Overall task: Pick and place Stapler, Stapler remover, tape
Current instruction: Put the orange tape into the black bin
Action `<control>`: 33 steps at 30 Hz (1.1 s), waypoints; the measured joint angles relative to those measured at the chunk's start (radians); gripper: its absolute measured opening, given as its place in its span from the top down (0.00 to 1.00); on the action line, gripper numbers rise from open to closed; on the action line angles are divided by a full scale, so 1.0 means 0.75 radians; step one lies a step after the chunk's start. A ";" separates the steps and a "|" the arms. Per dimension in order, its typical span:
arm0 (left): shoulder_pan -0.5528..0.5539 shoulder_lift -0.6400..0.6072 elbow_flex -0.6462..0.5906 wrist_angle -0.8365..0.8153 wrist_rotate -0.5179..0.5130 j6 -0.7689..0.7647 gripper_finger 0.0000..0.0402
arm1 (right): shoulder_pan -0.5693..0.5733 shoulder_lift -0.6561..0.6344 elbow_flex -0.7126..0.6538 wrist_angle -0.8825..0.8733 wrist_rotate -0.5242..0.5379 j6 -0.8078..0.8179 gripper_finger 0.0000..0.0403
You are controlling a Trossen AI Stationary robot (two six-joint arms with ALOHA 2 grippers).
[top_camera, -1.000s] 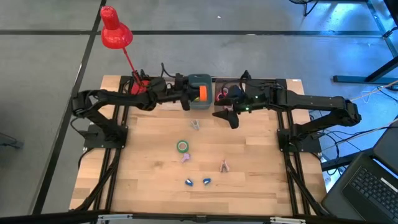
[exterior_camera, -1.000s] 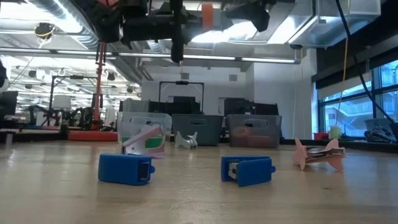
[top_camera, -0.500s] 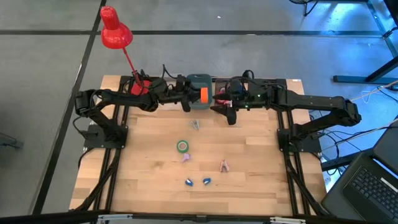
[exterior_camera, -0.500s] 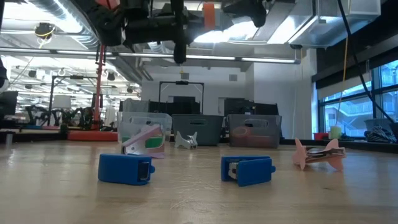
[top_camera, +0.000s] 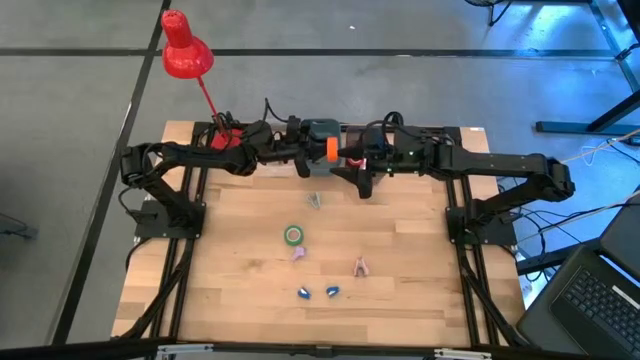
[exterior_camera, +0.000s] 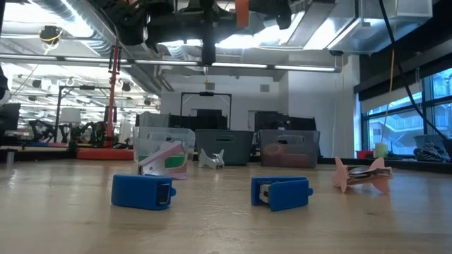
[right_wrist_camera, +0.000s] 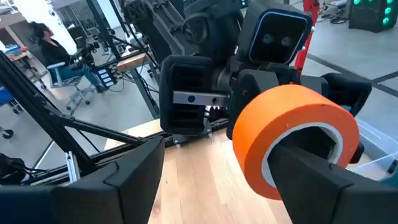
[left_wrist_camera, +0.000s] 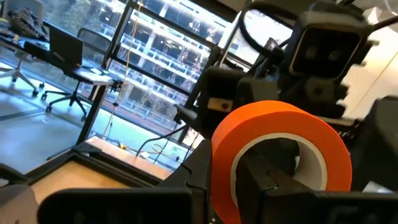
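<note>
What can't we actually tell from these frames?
- High view: whether the right gripper touches the orange tape held by the left gripper; too small.
- Low view: both grippers are cut off by the top edge.
- Right wrist view: one finger passes through the tape's core; contact unclear.
- High view: the bins at the far edge are covered by the arms; contents hidden.

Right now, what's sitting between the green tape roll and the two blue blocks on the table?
In the high view, a small pale pink piece lies just below the green tape roll; beyond it is bare wood down to the blue blocks.
</note>
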 joint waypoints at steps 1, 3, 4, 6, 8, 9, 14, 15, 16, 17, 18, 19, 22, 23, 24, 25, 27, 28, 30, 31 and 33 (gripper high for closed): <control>-0.001 0.000 0.000 0.000 0.000 0.001 0.92 | 0.000 0.000 0.000 0.004 0.000 0.002 0.29; 0.000 0.000 0.000 0.001 -0.004 0.002 0.92 | -0.001 0.000 0.000 0.004 0.001 0.008 0.30; 0.000 0.000 0.000 0.000 -0.004 0.002 0.92 | -0.001 0.000 0.000 0.003 0.001 0.013 0.30; 0.000 0.000 0.000 0.008 -0.005 0.001 0.92 | -0.001 0.005 0.000 0.010 0.001 0.025 0.34; 0.000 0.000 0.000 0.007 -0.003 0.001 0.92 | -0.001 0.019 0.001 0.019 0.002 0.026 0.39; -0.001 0.000 -0.001 0.006 -0.002 0.001 0.92 | -0.001 0.028 0.001 0.028 0.002 0.026 0.43; -0.012 -0.001 -0.001 0.004 0.003 0.000 0.92 | -0.004 0.065 0.001 0.071 0.007 0.026 0.66; -0.014 -0.001 -0.001 0.005 0.005 -0.001 0.92 | -0.007 0.067 0.001 0.070 0.007 0.026 0.72; -0.014 -0.001 -0.001 0.007 0.007 -0.003 0.92 | -0.010 0.067 0.001 0.072 0.006 0.025 0.80; -0.015 -0.001 -0.001 0.008 0.012 -0.005 0.92 | -0.010 0.068 0.001 0.076 -0.001 0.024 0.88; -0.017 -0.001 -0.001 0.007 0.015 -0.005 0.92 | -0.011 0.069 0.001 0.076 -0.003 0.018 0.91; -0.020 -0.001 -0.001 0.008 0.014 -0.005 0.92 | -0.010 0.069 0.001 0.077 -0.003 0.014 0.91; -0.022 -0.001 -0.001 0.013 0.010 -0.002 0.92 | -0.010 0.069 0.015 0.060 -0.006 0.010 0.91; -0.022 -0.002 -0.001 0.013 0.006 0.002 0.92 | -0.010 0.069 0.017 0.058 -0.009 0.002 0.91; -0.022 -0.002 -0.001 0.013 0.004 0.001 0.90 | -0.010 0.070 0.018 0.057 -0.009 0.000 0.91; -0.022 -0.002 -0.001 0.013 0.001 -0.001 0.87 | -0.010 0.070 0.018 0.056 -0.008 0.000 0.91; -0.022 -0.002 -0.001 0.003 -0.015 -0.018 0.79 | -0.013 0.070 0.018 0.052 -0.007 0.000 0.91; -0.022 -0.002 -0.001 -0.002 -0.018 -0.019 0.75 | -0.015 0.070 0.018 0.052 -0.007 0.000 0.91; -0.020 -0.002 -0.001 -0.006 -0.019 -0.006 0.68 | -0.015 0.070 0.019 0.048 -0.007 0.000 0.91; -0.020 -0.002 -0.001 -0.007 -0.019 -0.001 0.64 | -0.015 0.070 0.020 0.041 -0.006 0.000 0.91; -0.020 -0.002 -0.001 -0.008 -0.019 0.002 0.56 | -0.013 0.066 0.020 0.012 0.023 -0.005 0.91</control>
